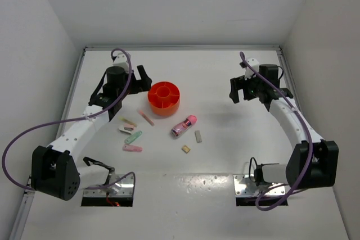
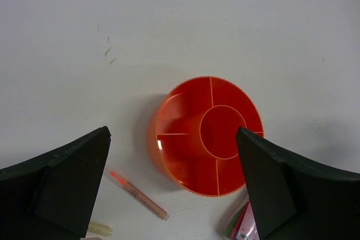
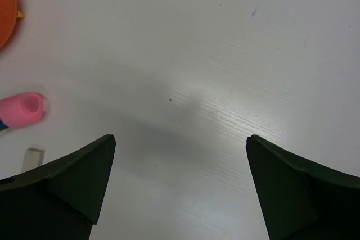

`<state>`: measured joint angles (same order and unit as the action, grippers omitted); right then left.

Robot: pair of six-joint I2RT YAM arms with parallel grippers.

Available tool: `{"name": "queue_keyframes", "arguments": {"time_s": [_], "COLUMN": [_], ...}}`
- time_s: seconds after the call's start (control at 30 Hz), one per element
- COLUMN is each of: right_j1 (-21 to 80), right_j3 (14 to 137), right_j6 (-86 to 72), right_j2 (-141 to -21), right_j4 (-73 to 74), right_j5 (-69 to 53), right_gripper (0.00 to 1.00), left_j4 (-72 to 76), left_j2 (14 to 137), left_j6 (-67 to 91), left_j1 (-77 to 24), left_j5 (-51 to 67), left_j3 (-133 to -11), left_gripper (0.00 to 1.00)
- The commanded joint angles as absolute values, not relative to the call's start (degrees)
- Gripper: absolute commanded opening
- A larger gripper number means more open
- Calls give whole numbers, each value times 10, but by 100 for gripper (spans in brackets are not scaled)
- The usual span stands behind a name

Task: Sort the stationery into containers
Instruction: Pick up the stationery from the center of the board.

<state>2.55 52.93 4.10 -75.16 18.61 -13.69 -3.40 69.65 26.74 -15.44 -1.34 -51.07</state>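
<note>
1. The left tool (image 1: 143, 77) hangs just beside the orange tub (image 1: 164, 98), at its far left, fingers spread wide with nothing between them
2. The right tool (image 1: 239, 89) is well apart to the right over bare table (image 1: 225, 66), likewise spread and empty
3. Nothing is sorted yet: the pink capsule (image 1: 184, 125) and two beige blocks (image 1: 198, 136) lie in front of the tub, and the sticks (image 1: 134, 137) lie bunched to the front-left
4. From the left wrist the tub looks empty, though its near wall may hide a little
5. Risks, as I judge them:
   - the bunched sticks invite pinching two at once or knocking a neighbour
   - the rounded capsule may roll away under a closing finger
   - a low approach could shove the light tub
   - a drop could land astride a divider
</note>
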Motion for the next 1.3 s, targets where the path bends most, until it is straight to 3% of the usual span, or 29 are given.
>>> {"name": "queue_keyframes", "arguments": {"time_s": [0.0, 0.23, 0.3, 0.33, 0.37, 0.4, 0.47, 0.5, 0.53, 0.57, 0.6, 0.7, 0.73, 0.77, 0.8, 0.83, 0.93, 0.97, 1.0, 1.03, 1.07, 1.1, 1.13, 1.17, 1.2, 1.27], "right_j1": [25, 25, 25, 25, 25, 25, 25, 25, 25, 25, 25, 32, 37, 37, 37, 37, 37, 37, 37, 37, 37, 37, 37, 37, 37, 37], "right_j3": [538, 538, 546, 559, 565, 565, 556, 551, 543, 543, 550, 571, 571, 564, 559, 551, 540, 556, 556, 564, 581, 587, 587, 587, 582, 570], "right_j6": [40, 64, 90, 99, 99, 107, 133, 132, 120, 113, 88, 17, -26, -52, -74, -87, -129, -120, -120, -127, -134, -134, -134, -147, -147, -152], "right_j2": [-734, -729, -729, -729, -729, -729, -714, -708, -703, -703, -718, -786, -827, -844, -859, -872, -911, -919, -927, -939, -945, -950, -950, -950, -950, -921], "right_j4": [172, 182, 203, 216, 240, 246, 246, 246, 246, 251, 264, 295, 295, 277, 252, 236, 179, 179, 172, 172, 182, 191, 197, 187, 171, 157], "right_j5": [-146, -157, -152, -145, -145, -145, -179, -230, -253, -289, -330, -452, -492, -562, -573, -583, -594, -589, -589, -572, -565, -565, -565, -565, -553, -522], "right_gripper": [100, 100, 100, 100, 100, 100, 100, 100, 100, 28, 0, 2, 57, 83, 98, 100, 100, 80, 47, 10, 0, 0, 0, 15, 47, 66], "left_j4": [-26, -26, -26, -26, -35, -41, -53, -68, -77, -90, -111, -148, -148, -148, -148, -134, -109, -109, -109, -115, -121, -121, -121, -121, -121, -121], "left_j2": [694, 689, 689, 689, 689, 689, 678, 678, 670, 661, 656, 624, 612, 598, 566, 550, 520, 520, 520, 528, 540, 547, 555, 563, 586, 616], "left_j6": [258, 252, 240, 232, 232, 225, 219, 219, 219, 224, 224, 205, 172, 150, 129, 94, 57, 48, 43, 43, 43, 48, 54, 54, 54, 41], "left_j1": [-158, -158, -158, -163, -163, -170, -188, -195, -201, -206, -215, -222, -222, -233, -241, -250, -286, -296, -315, -325, -333, -350, -359, -370, -395, -425], "left_j5": [-18, -13, -4, 15, 15, 15, 9, -9, -20, -32, -42, -51, -14, 20, 55, 91, 162, 168, 168, 168, 163, 163, 155, 155, 149, 129], "left_j3": [-533, -533, -533, -533, -533, -533, -533, -533, -527, -527, -521, -501, -487, -479, -472, -464, -444, -450, -455, -455, -464, -464, -470, -476, -476, -504], "left_gripper": [100, 100, 90, 32, 1, 0, 0, 6, 28, 76, 87, 95, 93, 85, 78, 69, 27, 19, 18, 22, 35, 70, 81, 88, 95, 95]}}
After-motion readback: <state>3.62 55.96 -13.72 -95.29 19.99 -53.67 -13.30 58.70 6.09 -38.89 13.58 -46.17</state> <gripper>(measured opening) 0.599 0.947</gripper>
